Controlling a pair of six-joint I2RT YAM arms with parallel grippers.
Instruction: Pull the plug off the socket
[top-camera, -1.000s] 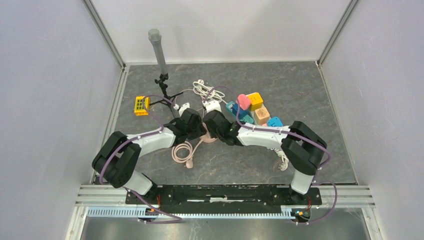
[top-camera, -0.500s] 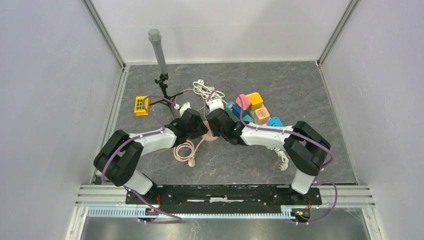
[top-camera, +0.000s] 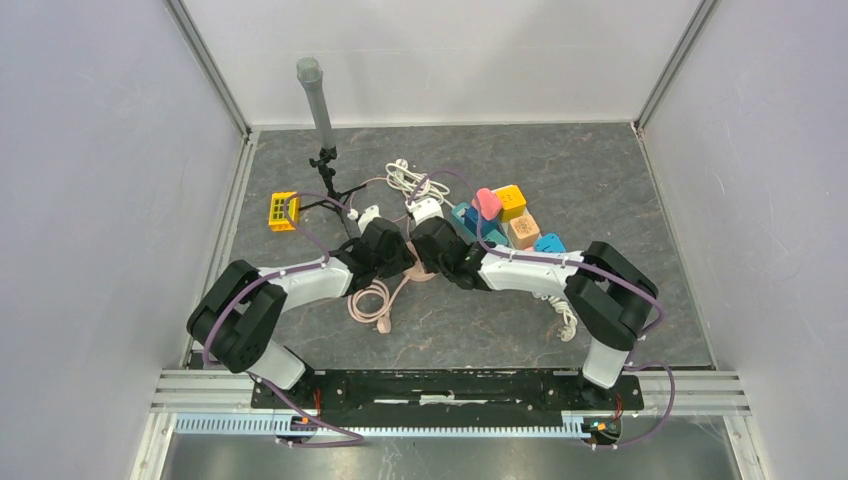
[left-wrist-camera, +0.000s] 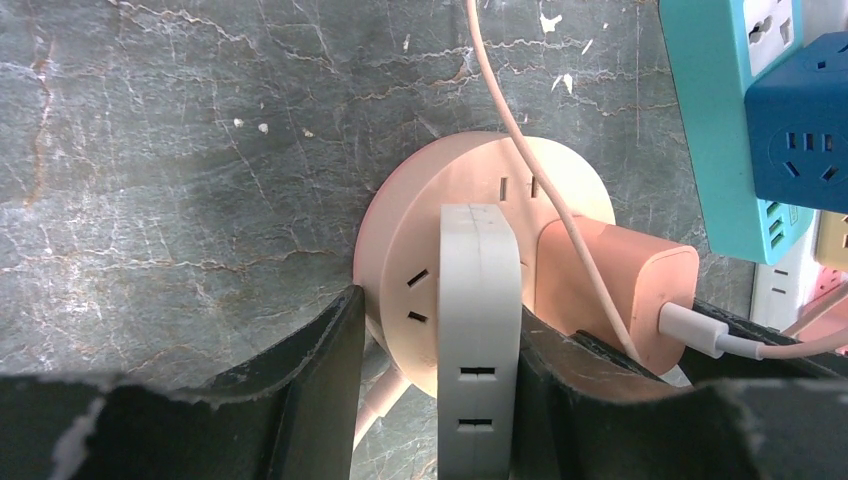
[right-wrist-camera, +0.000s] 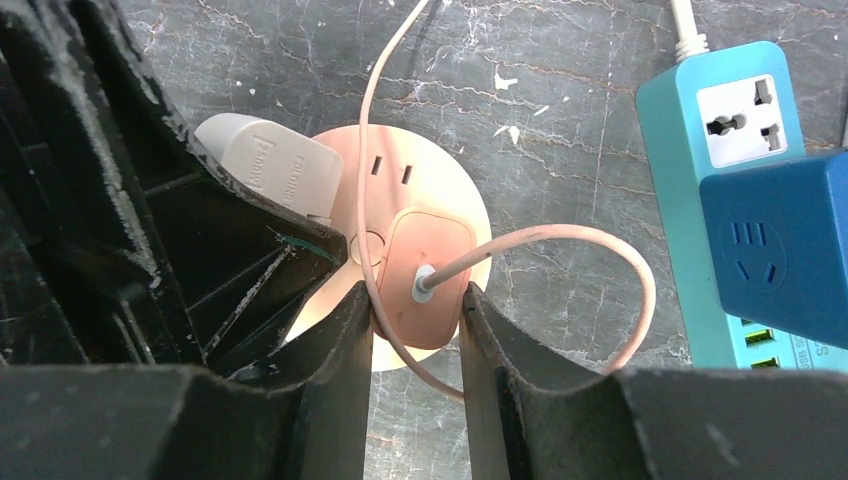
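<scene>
A round pink socket (left-wrist-camera: 470, 210) lies on the grey table; it also shows in the top view (top-camera: 420, 273). A flat white plug (left-wrist-camera: 480, 330) and a pink plug (right-wrist-camera: 425, 275) with a pink cable are seated in it. My left gripper (left-wrist-camera: 435, 380) is shut across the socket: one finger (left-wrist-camera: 300, 380) is on its rim, the other presses the white plug. My right gripper (right-wrist-camera: 418, 330) is shut on the pink plug, with the cable pinched beside it. Both grippers meet at mid-table (top-camera: 412, 258).
A teal power strip (right-wrist-camera: 740, 180) and a blue cube socket (right-wrist-camera: 780, 250) lie just to the right. Other coloured sockets (top-camera: 510, 220), a white cable bundle (top-camera: 405, 180), a small tripod with a grey pole (top-camera: 325, 130) and a yellow block (top-camera: 283, 211) lie behind. A coiled pink cable (top-camera: 368, 302) lies nearer.
Both grippers and the socket have shifted slightly away from the arm bases. The pink plug is still seated in the socket.
</scene>
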